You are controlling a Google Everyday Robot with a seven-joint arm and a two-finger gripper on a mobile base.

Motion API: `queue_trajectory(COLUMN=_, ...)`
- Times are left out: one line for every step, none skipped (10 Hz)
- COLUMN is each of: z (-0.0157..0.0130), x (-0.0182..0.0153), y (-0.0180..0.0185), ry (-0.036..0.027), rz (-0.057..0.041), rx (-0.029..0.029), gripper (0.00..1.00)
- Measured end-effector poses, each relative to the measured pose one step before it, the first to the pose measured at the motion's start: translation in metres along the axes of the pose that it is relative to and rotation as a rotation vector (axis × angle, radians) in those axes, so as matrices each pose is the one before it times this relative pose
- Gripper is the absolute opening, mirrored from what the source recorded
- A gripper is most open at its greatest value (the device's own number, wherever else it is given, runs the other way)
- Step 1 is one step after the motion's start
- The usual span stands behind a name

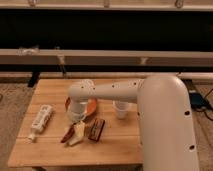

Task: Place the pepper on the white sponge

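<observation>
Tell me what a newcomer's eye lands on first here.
The robot's big white arm fills the right foreground and reaches left across the wooden table. Its tool hangs over the front-left area, just above the pepper and the white sponge, which lie side by side. An orange plate sits behind them.

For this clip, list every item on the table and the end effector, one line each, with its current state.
end effector: low over the table's front left, right above the pepper and sponge.
pepper: lying slanted on the table, beside the sponge.
white sponge: lying on the table, part hidden by the arm.
white tube: lying flat.
dark bar: lying flat.
white cup: upright.
orange plate: flat, partly hidden.
</observation>
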Motion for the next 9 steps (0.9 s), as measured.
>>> queue_trajectory(z=-0.00173, x=0.00154, y=-0.00001, ry=0.00336, rz=0.00417, rx=0.00384, gripper=0.80)
queue_trajectory(z=-0.00212, x=0.00227, y=-0.00026, ry=0.00321, rz=0.00608, rx=0.00713, gripper=0.80)
queue_trajectory(z=-0.00273, x=0.00216, y=-0.00016, ry=0.00255, rz=0.00599, rx=0.00725, gripper=0.80)
queue_trajectory(z=-0.00246, x=0.00149, y=0.00004, ry=0.00284, rz=0.00199, rx=0.00517, gripper=0.80)
queue_trajectory(z=-0.00381, x=0.00199, y=0.00014, ry=0.00681, rz=0.00059, rx=0.00762, gripper=0.80)
queue_trajectory(z=-0.00630, x=0.00218, y=-0.00040, ry=0.02165, rz=-0.00355, rx=0.01208, gripper=0.80)
queue_trajectory(z=-0.00203, x=0.00081, y=-0.00093, ry=0.00619, rz=-0.00083, rx=0.00526, gripper=0.80)
queue_trajectory(z=0.00038, x=-0.00008, y=0.00027, ry=0.00058, rz=-0.00026, rx=-0.00138, gripper=0.80)
queue_trajectory(z=0.00026, x=-0.00031, y=0.00006, ry=-0.00005, rz=-0.00046, rx=-0.00062, gripper=0.80)
